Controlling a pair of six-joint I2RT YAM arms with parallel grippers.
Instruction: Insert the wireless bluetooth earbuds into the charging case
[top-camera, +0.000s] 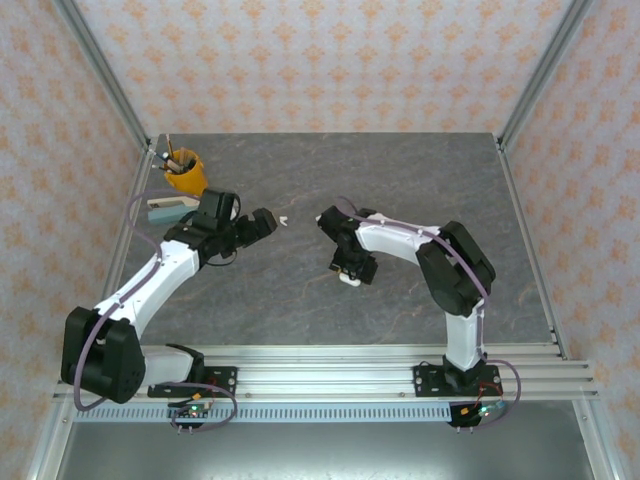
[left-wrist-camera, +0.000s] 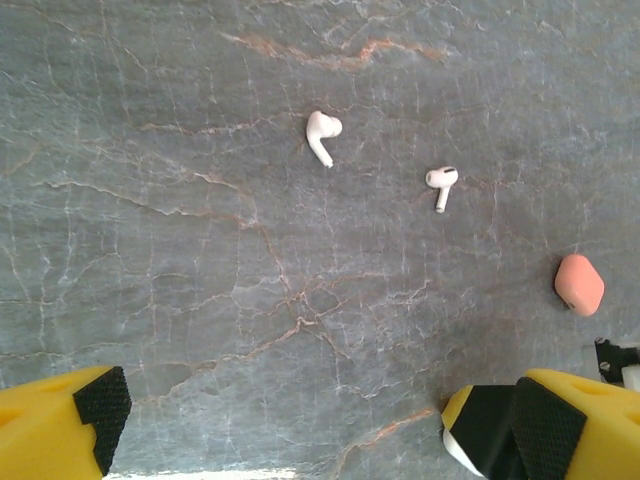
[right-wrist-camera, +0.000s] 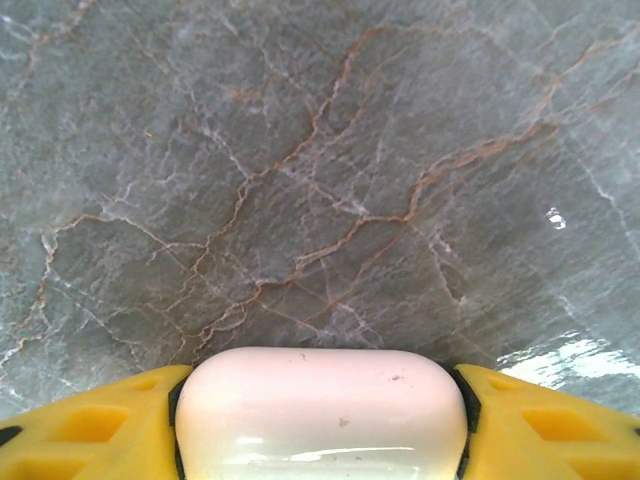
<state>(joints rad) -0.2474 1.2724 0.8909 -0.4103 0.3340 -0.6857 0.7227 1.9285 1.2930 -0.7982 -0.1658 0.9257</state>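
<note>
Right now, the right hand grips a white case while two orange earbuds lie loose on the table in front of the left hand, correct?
Not quite: the left wrist view shows the two earbuds are white, not orange. The rest holds: the right hand grips the white case.

A robotics lab test cell: a left arm (top-camera: 150, 285) and a right arm (top-camera: 455, 265) stood bolted to a slotted aluminium rail (top-camera: 330, 367) at the near edge of a grey marble-patterned table (top-camera: 400, 180). Aluminium posts (top-camera: 100, 75) and peach floral wall panels (top-camera: 330, 60) enclosed it. Loose cables (top-camera: 85, 345) looped by the bases; a yellow pen cup (top-camera: 186, 175) sat far left.
</note>
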